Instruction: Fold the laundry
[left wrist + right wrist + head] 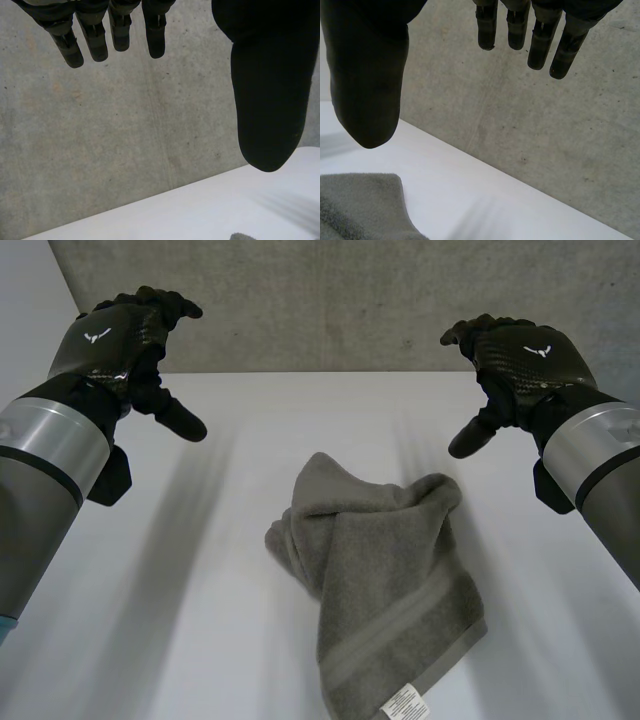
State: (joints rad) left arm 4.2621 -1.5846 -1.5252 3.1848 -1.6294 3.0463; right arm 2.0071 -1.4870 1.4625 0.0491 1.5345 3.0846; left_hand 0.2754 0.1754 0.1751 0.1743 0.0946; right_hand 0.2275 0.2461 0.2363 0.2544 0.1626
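Observation:
A grey towel (385, 585) lies crumpled on the white table (180, 620), bunched at its far end, with a white label (405, 705) at its near corner. My left hand (125, 345) hovers above the table's far left, open, nothing in it. My right hand (520, 360) hovers at the far right, also open and empty. Both hands are well clear of the towel. In the left wrist view the fingers (95, 35) hang relaxed before the wall, the thumb (267, 90) apart. In the right wrist view the fingers (540, 35) are spread, and a towel edge (362, 205) lies below the thumb (367, 80).
A grey concrete wall (350, 300) stands right behind the table's far edge. Bare white table surface spreads to both sides of the towel.

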